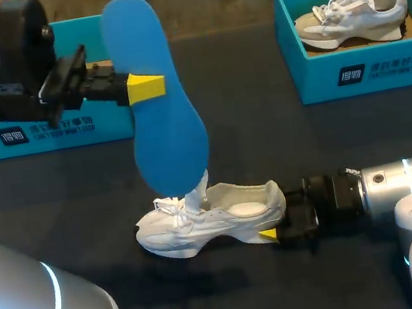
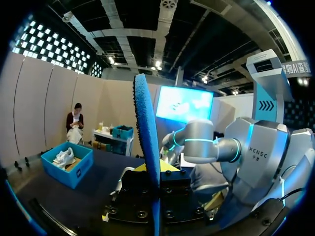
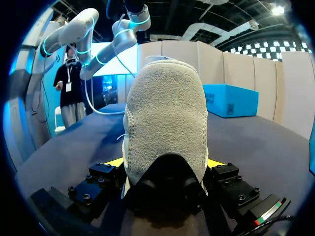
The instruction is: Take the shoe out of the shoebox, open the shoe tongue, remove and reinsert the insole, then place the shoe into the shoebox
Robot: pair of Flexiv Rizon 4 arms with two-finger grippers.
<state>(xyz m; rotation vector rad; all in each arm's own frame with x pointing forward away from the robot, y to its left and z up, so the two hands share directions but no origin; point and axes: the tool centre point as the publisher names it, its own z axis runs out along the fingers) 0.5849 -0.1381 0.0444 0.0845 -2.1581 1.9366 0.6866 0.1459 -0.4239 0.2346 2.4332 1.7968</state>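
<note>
- Dark matte worktop (image 1: 83, 221): carries the shoes and shoeboxes listed below.
- White lace-up sports shoe (image 1: 212, 218) (image 3: 165, 113): stands on its sole near the worktop's front edge, about midway along it. The toe points toward the left edge and the heel toward the right edge. Its white tongue (image 1: 195, 194) stands upright at the open mouth.
- Right gripper (image 1: 275, 231) (image 3: 165, 164): sits low over the worktop, coming in from the right edge. Its two yellow-tipped fingers press the shoe's heel from opposite sides, so it is clamped on the shoe.
- Blue foam insole (image 1: 160, 99) (image 2: 146, 142): held in the air above the shoe, roughly vertical, with the broader end down over the laces and tongue. It cannot be told whether that end touches the shoe. The left wrist view shows it edge-on between the fingers.
- Left gripper (image 1: 144, 87) (image 2: 156, 169): held well above the worktop, coming in from the left edge. Its fingers are closed on the insole's upper half, pinching it from both faces.
- Open teal cardboard shoebox (image 1: 53, 131): at the far left corner of the worktop, largely hidden behind the left arm, with its contents not visible.
- Second teal cardboard shoebox (image 1: 365, 70) (image 2: 67, 163): at the far right corner, well apart from the shoe on the worktop.
- Second white sports shoe (image 1: 353, 17): lies inside the second shoebox, toe toward the left edge.
</note>
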